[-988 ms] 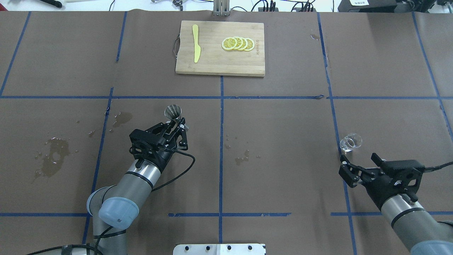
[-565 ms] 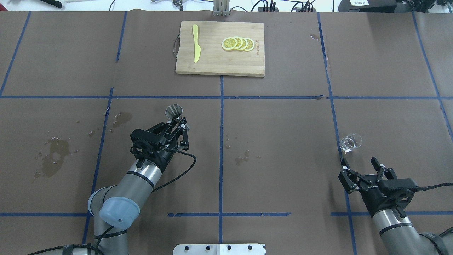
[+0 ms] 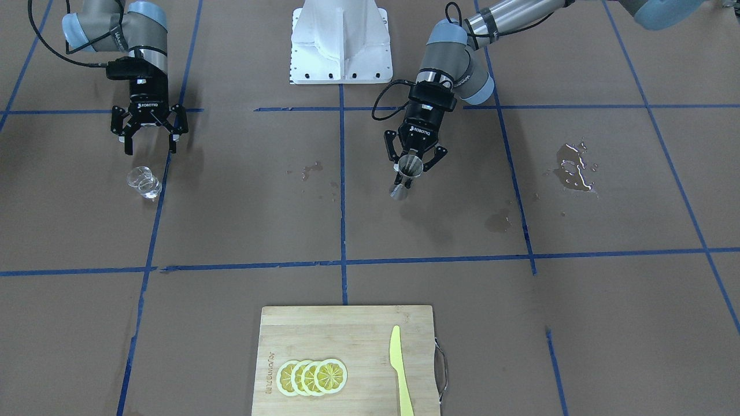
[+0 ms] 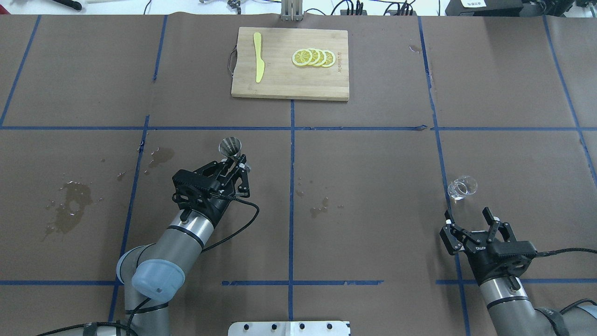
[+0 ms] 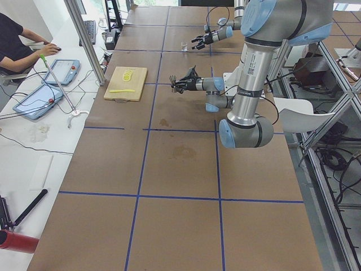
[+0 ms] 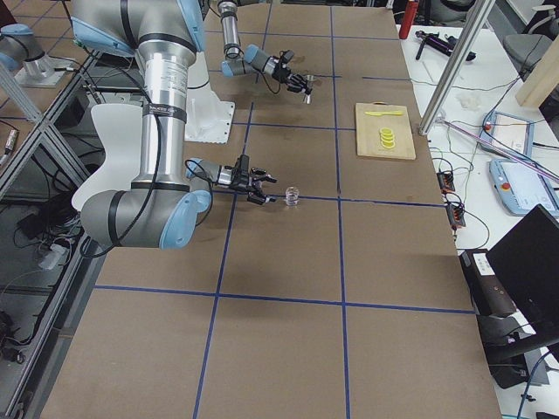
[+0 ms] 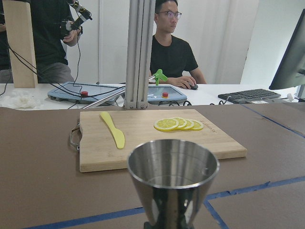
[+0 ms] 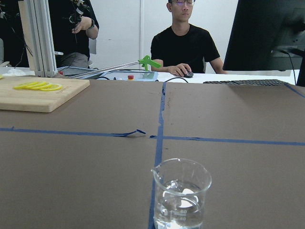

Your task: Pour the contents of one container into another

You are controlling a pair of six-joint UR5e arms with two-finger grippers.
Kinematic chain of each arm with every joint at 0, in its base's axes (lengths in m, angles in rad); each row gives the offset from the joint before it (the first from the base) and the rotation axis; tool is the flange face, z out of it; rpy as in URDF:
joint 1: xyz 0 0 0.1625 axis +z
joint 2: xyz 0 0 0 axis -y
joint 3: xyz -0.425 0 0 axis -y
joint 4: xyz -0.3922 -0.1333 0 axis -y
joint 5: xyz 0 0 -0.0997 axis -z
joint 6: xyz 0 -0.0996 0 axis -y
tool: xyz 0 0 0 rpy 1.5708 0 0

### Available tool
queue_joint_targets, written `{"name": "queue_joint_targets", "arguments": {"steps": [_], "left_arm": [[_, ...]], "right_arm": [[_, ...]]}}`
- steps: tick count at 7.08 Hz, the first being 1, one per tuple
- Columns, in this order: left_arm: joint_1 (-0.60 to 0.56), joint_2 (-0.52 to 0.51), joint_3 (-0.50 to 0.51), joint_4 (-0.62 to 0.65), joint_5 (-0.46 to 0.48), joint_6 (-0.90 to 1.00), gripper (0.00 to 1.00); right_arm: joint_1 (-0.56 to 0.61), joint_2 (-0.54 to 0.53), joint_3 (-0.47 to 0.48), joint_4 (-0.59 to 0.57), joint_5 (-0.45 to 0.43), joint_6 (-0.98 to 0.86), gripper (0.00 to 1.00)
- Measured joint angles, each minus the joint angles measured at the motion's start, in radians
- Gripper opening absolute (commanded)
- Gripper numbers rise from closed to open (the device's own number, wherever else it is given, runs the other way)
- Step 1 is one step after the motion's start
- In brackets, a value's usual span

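The steel hourglass jigger [image 4: 229, 147] is held at its narrow waist by my left gripper [image 4: 232, 163], shut on it left of the table's middle. In the left wrist view the jigger [image 7: 172, 181] stands upright with its open cone up. From the front, the jigger [image 3: 406, 176] hangs between the left gripper's [image 3: 410, 169] fingers. The clear glass beaker [image 4: 462, 187] stands on the table at the right with clear liquid in it, spout visible in the right wrist view [image 8: 182, 195]. My right gripper [image 4: 467, 214] is open, a short way behind the beaker and not touching it.
A wooden cutting board [image 4: 280, 84] at the far middle carries lemon slices [image 4: 313, 58] and a yellow knife [image 4: 258, 63]. Wet patches [image 4: 70, 207] mark the brown paper at left, with smaller wet spots [image 4: 319, 209] near the middle. People sit beyond the far edge.
My right arm has come down behind the beaker and turned its open gripper straight at it. The left gripper and jigger have barely moved.
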Motion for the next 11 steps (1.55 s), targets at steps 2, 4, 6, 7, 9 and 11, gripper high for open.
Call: {"name": "queue_joint_targets", "arguments": {"steps": [2,4,6,7,9,11], "left_arm": [[0.0,0.0,0.0,0.0,-0.001,0.0,0.0],[0.0,0.0,0.0,0.0,-0.001,0.0,0.0],[0.0,0.0,0.0,0.0,-0.004,0.001,0.0],[0.0,0.0,0.0,0.0,-0.007,0.001,0.0],[0.0,0.0,0.0,0.0,-0.009,0.002,0.0],[0.0,0.0,0.0,0.0,-0.009,0.002,0.0]], "right_arm": [[0.014,0.008,-0.016,0.0,0.004,-0.002,0.96],[0.041,0.024,-0.046,0.0,0.009,-0.008,0.96],[0.079,0.09,-0.103,0.0,0.02,-0.013,0.96],[0.097,0.109,-0.12,0.004,0.031,-0.016,0.94],[0.117,0.117,-0.136,0.032,0.05,-0.028,0.91],[0.126,0.119,-0.145,0.045,0.055,-0.036,0.9]]}}
